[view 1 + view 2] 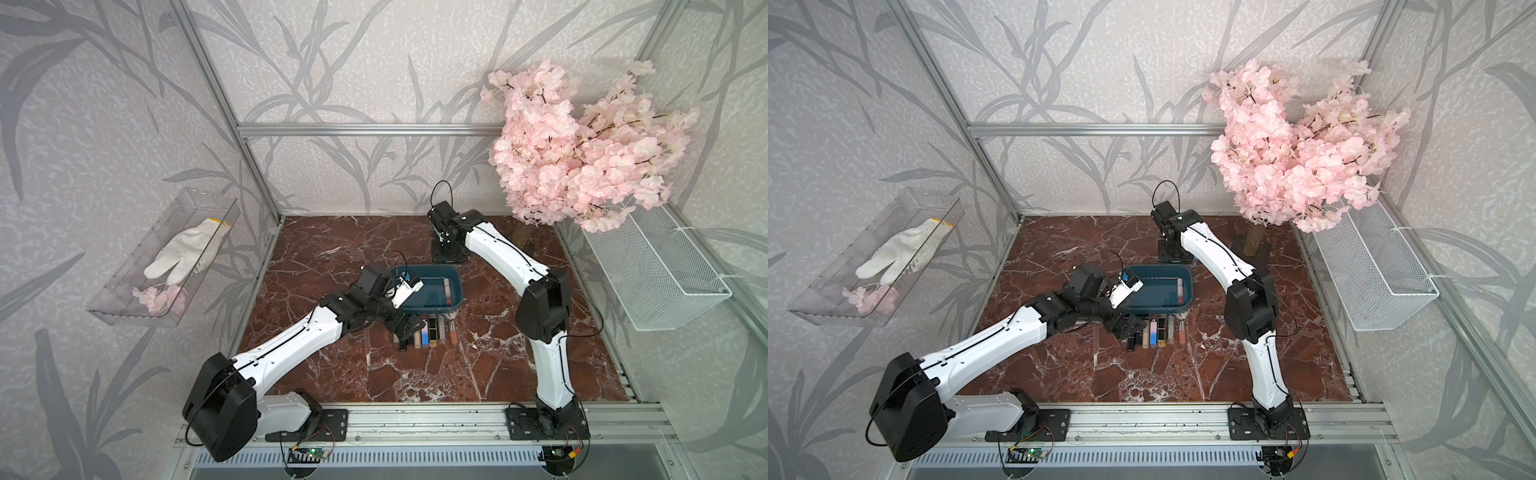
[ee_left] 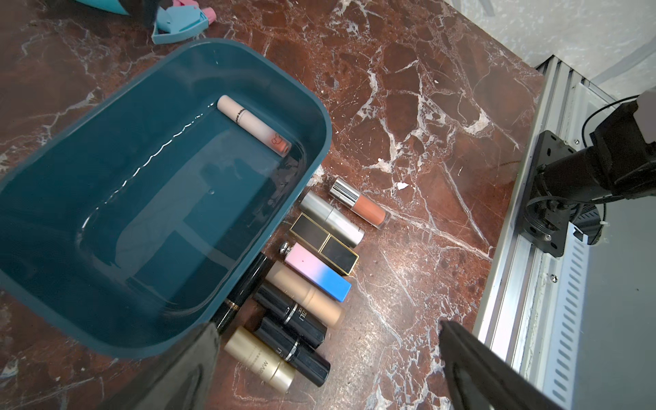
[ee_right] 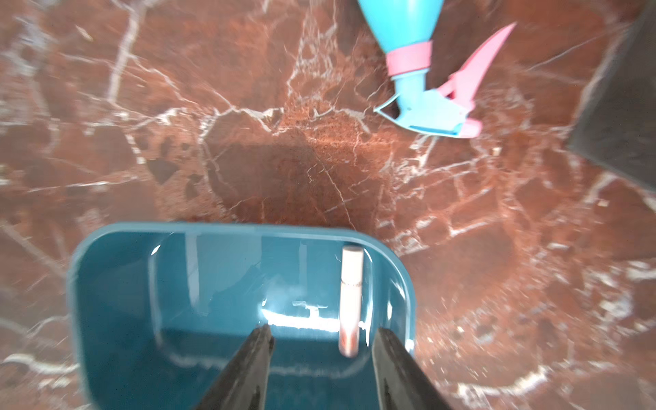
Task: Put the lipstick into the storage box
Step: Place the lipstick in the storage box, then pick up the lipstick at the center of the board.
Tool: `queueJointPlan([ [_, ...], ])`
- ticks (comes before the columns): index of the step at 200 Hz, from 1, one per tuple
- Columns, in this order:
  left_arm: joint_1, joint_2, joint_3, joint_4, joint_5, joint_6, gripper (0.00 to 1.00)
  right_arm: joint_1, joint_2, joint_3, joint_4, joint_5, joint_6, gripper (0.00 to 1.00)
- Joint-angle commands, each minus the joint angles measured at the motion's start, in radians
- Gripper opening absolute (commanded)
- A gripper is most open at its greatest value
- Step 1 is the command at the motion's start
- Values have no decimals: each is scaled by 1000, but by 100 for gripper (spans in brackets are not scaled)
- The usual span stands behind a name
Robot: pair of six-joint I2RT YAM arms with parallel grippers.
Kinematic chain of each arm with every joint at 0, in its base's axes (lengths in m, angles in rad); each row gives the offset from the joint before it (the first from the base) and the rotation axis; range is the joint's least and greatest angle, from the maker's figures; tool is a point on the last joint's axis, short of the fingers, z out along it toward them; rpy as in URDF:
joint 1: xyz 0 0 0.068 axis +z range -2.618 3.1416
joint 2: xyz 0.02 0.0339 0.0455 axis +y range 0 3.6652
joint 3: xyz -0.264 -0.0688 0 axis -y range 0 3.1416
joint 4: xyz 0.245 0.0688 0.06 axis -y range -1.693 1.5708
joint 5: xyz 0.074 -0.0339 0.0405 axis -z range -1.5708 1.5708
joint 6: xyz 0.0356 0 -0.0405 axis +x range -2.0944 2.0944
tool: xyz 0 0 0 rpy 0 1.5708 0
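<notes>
storage box (image 1: 436, 309) mid-table (image 1: 332, 257), one lipstick (image 1: 447, 291) lying inside along its right wall, row of lipsticks (image 1: 424, 336) on table just in front of box, spray bottle (image 3: 419, 71) on table behind box, tree (image 1: 582, 145) at rear right, wire basket (image 1: 665, 282) on right wall, tray (image 1: 137, 321) holding glove (image 1: 187, 251) on left wall

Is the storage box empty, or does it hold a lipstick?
Not empty: one pale lipstick lies flat inside the storage box, near one wall.

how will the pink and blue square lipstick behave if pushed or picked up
Flat sides, so the pink-blue lipstick probably slides rather than rolls. Its smooth shell may slip when gripped. Packed between the tan tube and black case, it would likely shove them.
</notes>
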Motion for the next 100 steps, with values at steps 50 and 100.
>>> queueJointPlan([
  [50,-101,-129,-133,0,17,1,100,42,-486,-553,74,-59,53,54],
  [100,-174,-208,-245,55,-22,-65,100,107,-626,-840,152,-75,113,60],
])
